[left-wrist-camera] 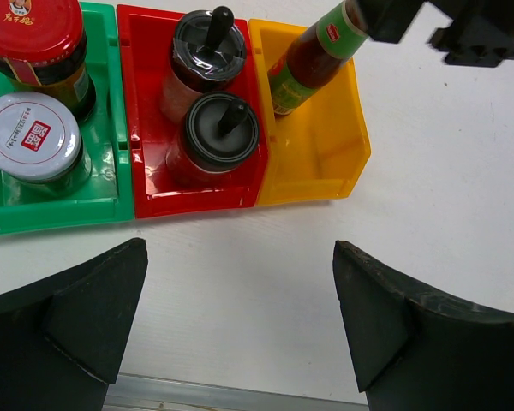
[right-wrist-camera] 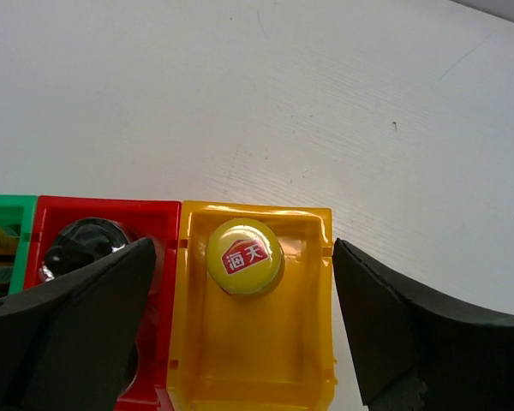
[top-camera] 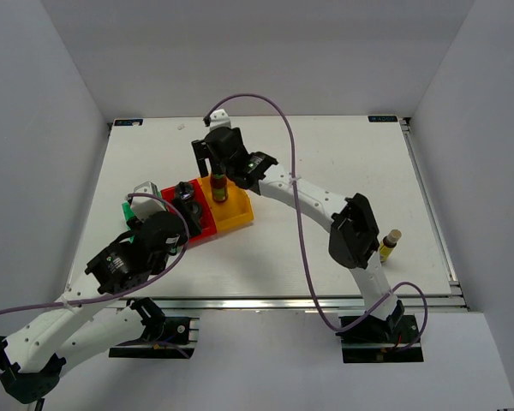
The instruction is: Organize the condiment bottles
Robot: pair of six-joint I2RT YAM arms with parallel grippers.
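The sauce bottle [left-wrist-camera: 310,64] stood in the yellow bin [left-wrist-camera: 325,167], toward its far end, green neck up. From the right wrist its yellow cap [right-wrist-camera: 245,255] showed a red patch w/ white lettering. The right fingers [right-wrist-camera: 77,330] were spread wide, one on each side of the cap w/ clear gaps, pinching nothing.

Touching the yellow bin sat the red bin [left-wrist-camera: 197,199] w/ two jars in line: a black-lidded jar [left-wrist-camera: 207,41] at the far end and a dark-lidded jar [left-wrist-camera: 221,130] nearer. Each lid was topped by a dark knob. Next over, the green bin [left-wrist-camera: 60,210] held a red-lidded jar [left-wrist-camera: 32,30] and, in front of it, a silver-lidded jar [left-wrist-camera: 30,135] w/ a red mark on top.

The three bins sat side by side, left of centre on the white worktop [top-camera: 343,145]. The left fingers [left-wrist-camera: 73,330] were spread too — empty, over bare worktop just on the near side of the bins.

Well apart from all that, on the right side beside the right arm [top-camera: 353,227], a small yellow-labelled bottle [top-camera: 387,247] w/ a tan cap rested on the worktop — couldn't tell whether upright or lying.
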